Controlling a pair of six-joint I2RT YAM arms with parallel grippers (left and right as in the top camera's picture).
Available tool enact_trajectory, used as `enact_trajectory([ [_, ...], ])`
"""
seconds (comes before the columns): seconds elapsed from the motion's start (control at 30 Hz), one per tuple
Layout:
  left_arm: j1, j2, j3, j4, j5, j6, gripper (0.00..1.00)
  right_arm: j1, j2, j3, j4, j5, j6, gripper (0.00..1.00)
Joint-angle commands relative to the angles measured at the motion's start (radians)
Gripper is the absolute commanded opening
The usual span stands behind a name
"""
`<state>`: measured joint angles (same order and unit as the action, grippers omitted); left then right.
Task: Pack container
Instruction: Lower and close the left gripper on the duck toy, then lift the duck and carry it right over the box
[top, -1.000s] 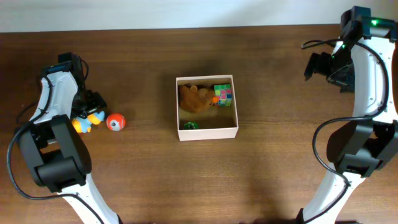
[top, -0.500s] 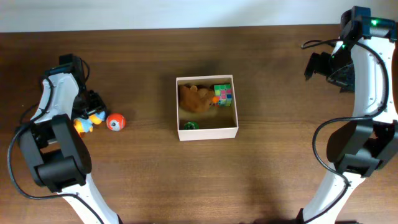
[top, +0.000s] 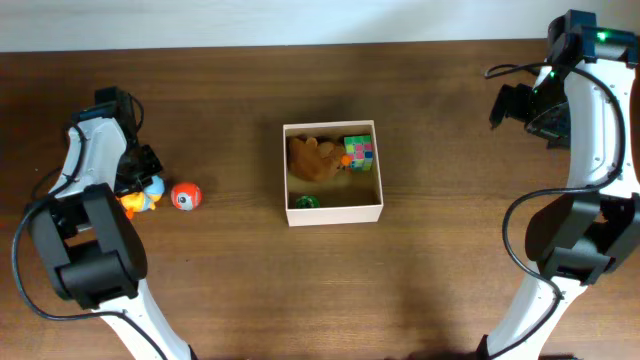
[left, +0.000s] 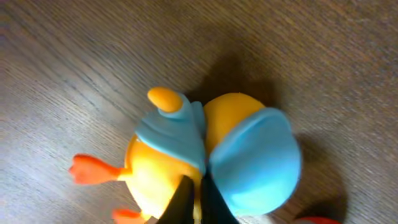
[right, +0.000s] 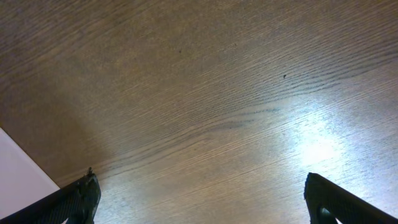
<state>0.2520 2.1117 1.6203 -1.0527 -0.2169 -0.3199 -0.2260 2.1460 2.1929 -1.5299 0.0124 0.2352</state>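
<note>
The container (top: 335, 213), a shallow white box, stands mid-table and holds a brown plush (top: 312, 158), a coloured cube (top: 360, 150) and a small green toy (top: 306, 201). At the far left a yellow duck toy (top: 147, 197) with a blue cap lies on the wood. My left gripper (top: 140, 178) is down on it. In the left wrist view the two black fingers (left: 181, 202) are pinched together on the duck (left: 155, 174), between its yellow body and the blue cap (left: 255, 162). My right gripper (top: 520, 105) hangs open at the far right, above bare wood (right: 202, 186).
A red-orange ball (top: 185, 196) lies just right of the duck, close to the left arm. The table's back edge meets a white wall (top: 300, 20). A white surface (right: 18, 177) shows at the lower left of the right wrist view.
My left gripper has closed from wide open onto the duck, which shifted slightly. The right arm has not moved.
</note>
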Motion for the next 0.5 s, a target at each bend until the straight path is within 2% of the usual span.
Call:
enact_trajectory([
  [0.0,0.005,0.021,-0.018,-0.004,0.019,-0.004,0.02,-0.003,-0.008,0.014,0.0,-0.002,0.002,0.99],
  [0.27,0.004,0.02,-0.018,-0.018,0.099,-0.003,0.02,-0.003,-0.008,0.014,0.0,-0.002,0.002,0.99],
  [0.47,0.003,0.02,0.046,-0.087,0.124,0.0,0.02,-0.003,-0.008,0.014,0.0,-0.002,0.002,0.99],
])
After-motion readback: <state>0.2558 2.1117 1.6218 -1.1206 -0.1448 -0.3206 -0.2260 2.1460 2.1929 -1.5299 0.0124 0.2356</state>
